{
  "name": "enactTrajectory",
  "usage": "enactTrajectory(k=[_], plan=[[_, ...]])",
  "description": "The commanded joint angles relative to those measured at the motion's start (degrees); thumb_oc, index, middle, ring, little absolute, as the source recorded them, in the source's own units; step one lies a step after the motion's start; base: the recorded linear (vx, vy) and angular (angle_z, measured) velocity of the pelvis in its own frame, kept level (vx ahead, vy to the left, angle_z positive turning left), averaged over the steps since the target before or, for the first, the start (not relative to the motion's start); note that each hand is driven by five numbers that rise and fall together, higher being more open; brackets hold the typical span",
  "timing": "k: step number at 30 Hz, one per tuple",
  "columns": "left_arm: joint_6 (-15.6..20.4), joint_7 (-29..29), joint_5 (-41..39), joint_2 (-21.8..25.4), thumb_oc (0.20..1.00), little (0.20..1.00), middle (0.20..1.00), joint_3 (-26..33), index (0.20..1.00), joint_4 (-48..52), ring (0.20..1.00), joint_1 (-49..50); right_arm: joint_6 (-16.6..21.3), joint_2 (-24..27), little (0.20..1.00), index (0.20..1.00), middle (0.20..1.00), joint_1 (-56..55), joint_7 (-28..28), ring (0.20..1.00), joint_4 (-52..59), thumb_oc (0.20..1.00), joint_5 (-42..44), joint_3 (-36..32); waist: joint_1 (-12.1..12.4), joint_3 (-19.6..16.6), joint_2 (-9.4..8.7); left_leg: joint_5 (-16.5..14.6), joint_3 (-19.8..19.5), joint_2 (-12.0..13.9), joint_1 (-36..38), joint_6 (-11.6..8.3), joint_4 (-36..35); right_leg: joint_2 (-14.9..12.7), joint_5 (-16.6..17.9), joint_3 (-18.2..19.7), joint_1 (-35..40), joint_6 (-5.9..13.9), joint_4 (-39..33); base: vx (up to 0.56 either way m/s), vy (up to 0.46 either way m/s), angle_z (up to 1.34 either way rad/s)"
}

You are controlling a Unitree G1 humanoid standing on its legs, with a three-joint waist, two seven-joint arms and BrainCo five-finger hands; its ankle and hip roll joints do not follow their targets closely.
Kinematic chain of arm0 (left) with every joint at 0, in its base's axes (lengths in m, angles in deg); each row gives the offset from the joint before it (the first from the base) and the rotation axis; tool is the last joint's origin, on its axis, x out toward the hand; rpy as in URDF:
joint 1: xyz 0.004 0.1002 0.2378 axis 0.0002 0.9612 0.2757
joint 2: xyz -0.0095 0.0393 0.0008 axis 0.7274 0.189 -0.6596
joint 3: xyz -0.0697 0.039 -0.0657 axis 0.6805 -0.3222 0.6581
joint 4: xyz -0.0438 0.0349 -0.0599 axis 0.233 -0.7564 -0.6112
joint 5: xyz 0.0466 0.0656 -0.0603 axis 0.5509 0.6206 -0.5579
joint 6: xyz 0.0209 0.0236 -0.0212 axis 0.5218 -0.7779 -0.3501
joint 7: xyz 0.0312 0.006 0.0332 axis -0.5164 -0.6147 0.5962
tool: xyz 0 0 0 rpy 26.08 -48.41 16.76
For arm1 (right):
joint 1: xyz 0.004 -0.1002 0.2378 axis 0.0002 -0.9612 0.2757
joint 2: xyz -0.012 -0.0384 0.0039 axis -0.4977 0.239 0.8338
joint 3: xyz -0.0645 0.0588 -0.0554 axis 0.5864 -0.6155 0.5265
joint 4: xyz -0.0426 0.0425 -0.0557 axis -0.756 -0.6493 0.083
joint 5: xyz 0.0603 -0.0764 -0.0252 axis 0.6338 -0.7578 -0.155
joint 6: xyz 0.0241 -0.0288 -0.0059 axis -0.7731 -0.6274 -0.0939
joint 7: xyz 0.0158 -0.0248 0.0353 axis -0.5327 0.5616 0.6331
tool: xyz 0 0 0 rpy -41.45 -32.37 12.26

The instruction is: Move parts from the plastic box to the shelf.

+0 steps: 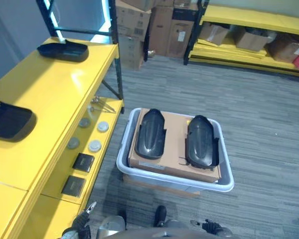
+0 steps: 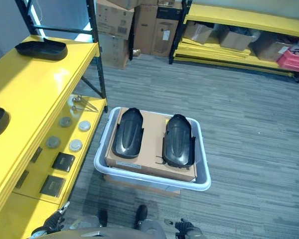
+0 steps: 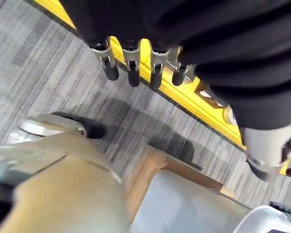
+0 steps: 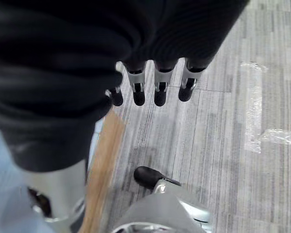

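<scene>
A pale grey plastic box [image 1: 224,185] sits on brown cardboard on striped grey carpet, and everything here is placed relative to it. Inside the box lies a closed brown cardboard carton [image 1: 175,144], and on that carton rest two black, elongated moulded parts side by side, apart from each other. The left part [image 1: 150,133] and the right part [image 1: 201,141] both lie with their long axes running from the box's near wall toward its far wall, away from the robot. To the left of the box stands a yellow shelf [image 1: 55,94]; two similar black parts already lie on its top surface, one [image 1: 63,51] far beyond the box's far-left corner, another [image 1: 9,120] level with the box. A lower shelf level just left of the box holds small round discs and dark square pieces. Both robot hands hang low on the near side of the box, well short of it and touching nothing. The left hand [image 3: 136,65] has straight, relaxed fingers and is empty, near the shelf's yellow edge. The right hand [image 4: 157,90] is likewise loose and empty, above carpet. Judging by position, the left part sits closer to the shelf and to the left hand, so that hand seems better placed, reaching forward along the part's length.
</scene>
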Motion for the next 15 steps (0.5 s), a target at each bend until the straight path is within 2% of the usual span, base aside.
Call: enactTrajectory(k=[1, 10, 11, 12, 15], plan=[[1.79, -0.41, 1.46, 0.42, 1.0, 1.0, 1.0, 1.26, 1.0, -0.84, 1.0, -2.52, -0.36, 2.28, 1.0, 1.0, 1.0, -0.16, 0.17, 1.0, -0.68, 1.0, -0.19, 0.72, 0.54, -0.24, 0.81, 3.27, -2.17, 1.34, -2.41, -0.49, -2.83, -4.24, -1.65, 0.36, 3.62, 6.89, 0.69, 0.01, -0.015, 0.04], [0.91, 0.04, 1.64, 0.53, 1.0, 1.0, 1.0, 2.36, 1.0, -1.09, 1.0, -2.36, -0.69, 1.23, 1.0, 1.0, 1.0, -0.7, 0.86, 1.0, 0.49, 1.0, -1.82, 2.28, 0.28, -0.66, 0.98, 2.75, -1.64, 1.51, -1.83, -0.48, -2.98, -4.46, -2.5, 0.06, 3.55, 7.06, 1.63, 0.01, -0.003, 0.02], [0.7, 0.01, 1.59, 0.41, 1.0, 1.0, 1.0, 2.35, 1.0, -1.15, 1.0, -2.4, 0.14, 1.08, 1.0, 1.0, 1.0, -0.78, 0.38, 1.0, 0.38, 1.0, -1.29, 2.33, 0.3, -0.68, 1.0, 2.74, -1.58, 1.54, -1.76, -0.49, -3.01, -4.51, -2.52, -0.01, 3.59, 7.08, 1.67, 0.0, 0.0, 0.0], [0.28, -0.18, 1.55, 0.22, 1.0, 1.0, 1.0, 2.3, 1.0, -1.12, 1.0, -2.45, 2.5, 0.92, 1.0, 1.0, 1.0, -0.83, -1.07, 1.0, 0.41, 1.0, 0.69, 2.3, 0.36, -0.67, 1.06, 2.75, -1.56, 1.58, -1.62, -0.51, -3.07, -4.56, -2.5, -0.05, 3.68, 7.11, 1.7, 0.03, -0.006, 0.02], [-0.57, -0.12, 0.93, -0.24, 1.0, 1.0, 1.0, 2.21, 1.0, -0.68, 1.0, -1.74, 10.03, 1.27, 1.0, 1.0, 1.0, -0.57, -7.93, 1.0, 7.11, 1.0, 14.84, 0.45, 0.12, -0.72, 1.08, 2.94, -1.46, 1.76, -1.25, -0.58, -3.25, -4.54, -2.38, 0.13, 4.0, 7.07, 1.67, 0.05, -0.016, 0.02]])
